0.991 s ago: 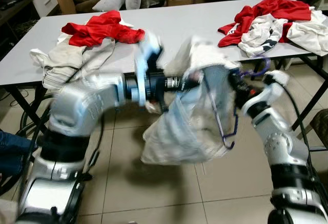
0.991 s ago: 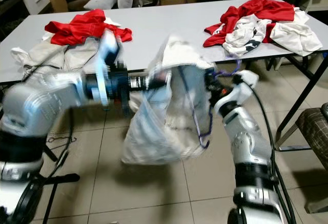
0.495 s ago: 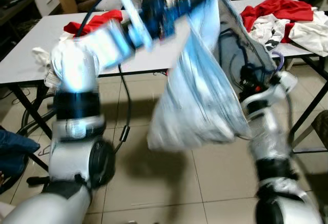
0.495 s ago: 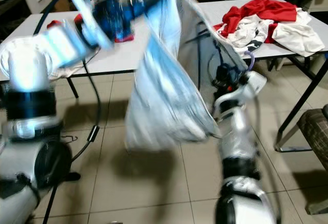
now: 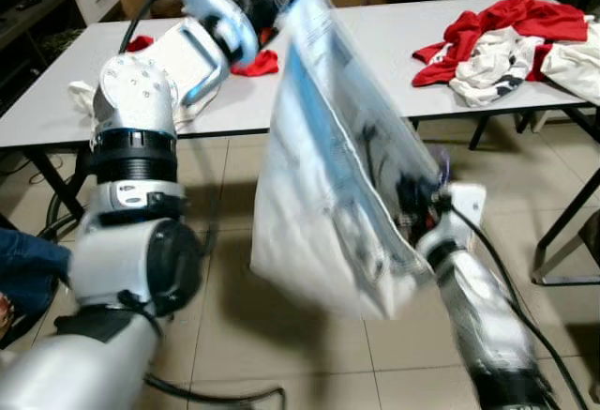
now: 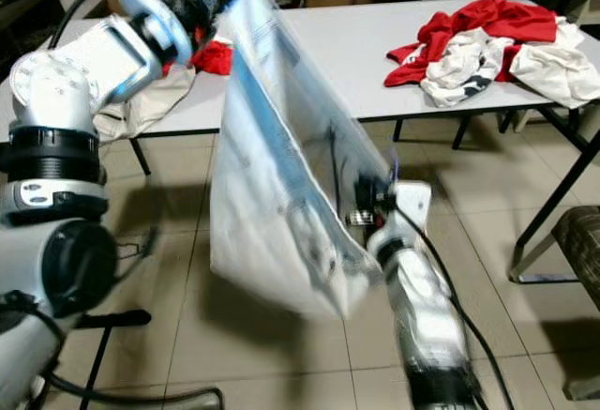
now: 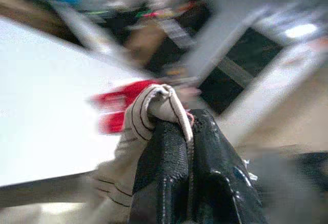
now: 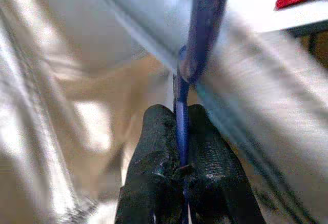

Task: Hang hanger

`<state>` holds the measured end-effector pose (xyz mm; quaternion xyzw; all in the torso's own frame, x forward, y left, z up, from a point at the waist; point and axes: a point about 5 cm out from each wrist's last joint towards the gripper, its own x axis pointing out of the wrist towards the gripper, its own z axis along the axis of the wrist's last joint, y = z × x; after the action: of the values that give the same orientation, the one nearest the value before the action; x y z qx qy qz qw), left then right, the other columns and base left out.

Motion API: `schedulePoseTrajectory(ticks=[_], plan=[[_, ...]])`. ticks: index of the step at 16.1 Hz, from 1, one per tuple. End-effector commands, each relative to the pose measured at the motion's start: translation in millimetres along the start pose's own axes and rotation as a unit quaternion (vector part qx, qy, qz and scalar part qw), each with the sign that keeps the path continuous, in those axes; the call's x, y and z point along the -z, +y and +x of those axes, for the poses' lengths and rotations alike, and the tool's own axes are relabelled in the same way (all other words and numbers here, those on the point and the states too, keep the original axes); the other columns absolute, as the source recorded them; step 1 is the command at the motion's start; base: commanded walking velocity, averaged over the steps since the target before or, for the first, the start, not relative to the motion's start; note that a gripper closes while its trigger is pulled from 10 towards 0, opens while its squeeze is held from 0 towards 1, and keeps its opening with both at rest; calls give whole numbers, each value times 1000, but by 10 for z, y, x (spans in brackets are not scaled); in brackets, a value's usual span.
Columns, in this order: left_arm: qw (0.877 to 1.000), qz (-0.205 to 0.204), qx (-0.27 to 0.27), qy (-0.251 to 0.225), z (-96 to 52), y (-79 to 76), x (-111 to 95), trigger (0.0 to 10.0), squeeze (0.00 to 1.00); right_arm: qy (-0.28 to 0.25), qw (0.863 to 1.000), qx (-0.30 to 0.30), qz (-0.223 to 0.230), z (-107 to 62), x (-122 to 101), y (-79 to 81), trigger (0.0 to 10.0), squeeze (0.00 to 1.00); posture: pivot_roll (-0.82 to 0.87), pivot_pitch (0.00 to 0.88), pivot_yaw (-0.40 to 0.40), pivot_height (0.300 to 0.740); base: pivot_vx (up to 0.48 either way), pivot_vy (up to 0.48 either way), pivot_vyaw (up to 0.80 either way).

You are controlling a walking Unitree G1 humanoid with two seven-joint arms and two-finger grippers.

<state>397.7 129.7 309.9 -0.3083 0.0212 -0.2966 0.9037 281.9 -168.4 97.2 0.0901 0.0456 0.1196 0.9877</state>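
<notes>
A white garment [image 5: 328, 175] hangs stretched on a slant between my two arms, blurred by motion. My left gripper [image 7: 188, 131] is raised high over the table's near edge and is shut on a bunched, thin-striped edge of the garment [image 7: 154, 103]. Low down by the garment's bottom corner, my right gripper [image 8: 179, 131] is shut on the thin purple hanger [image 8: 205, 24], which runs up inside the cloth. In the eye views the right gripper [image 5: 412, 199] is half hidden by the fabric, and just a sliver of the hanger [image 6: 394, 161] peeks out.
A long white table [image 5: 394, 63] stands ahead, with a red and white clothes pile [image 5: 497, 35] at its right end and a red cloth [image 5: 255, 63] and beige garment [image 5: 84, 100] at its left. Tiled floor lies below. A chair [image 6: 581, 232] is at right, a person's jeans [image 5: 28, 269] at left.
My left arm has swung the garment's top up and toward the table. My right arm has dropped lower with the hanger. The garment now hangs stretched on a slant.
</notes>
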Motion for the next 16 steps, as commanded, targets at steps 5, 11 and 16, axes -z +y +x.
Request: schedulePoseTrajectory(ticks=[5, 11, 16], plan=[[949, 251, -185, 53, -439, 848, 220, 0, 0, -25, 997, 12, 78, -526, -637, -40, 10000, 0, -52, 0, 103, 740, 0, 0, 0], [898, 308, -175, 261, -1020, 1274, 1459, 0, 0, -53, 994, -26, 96, -595, -1242, 161, 10000, 0, -88, 0, 73, 740, 0, 0, 0], [900, 299, -126, 291, -994, 1178, 2005, 10000, 0, -19, 989, -30, 140, -478, -1353, 200, 10000, 0, -118, 0, 52, 740, 0, 0, 0]])
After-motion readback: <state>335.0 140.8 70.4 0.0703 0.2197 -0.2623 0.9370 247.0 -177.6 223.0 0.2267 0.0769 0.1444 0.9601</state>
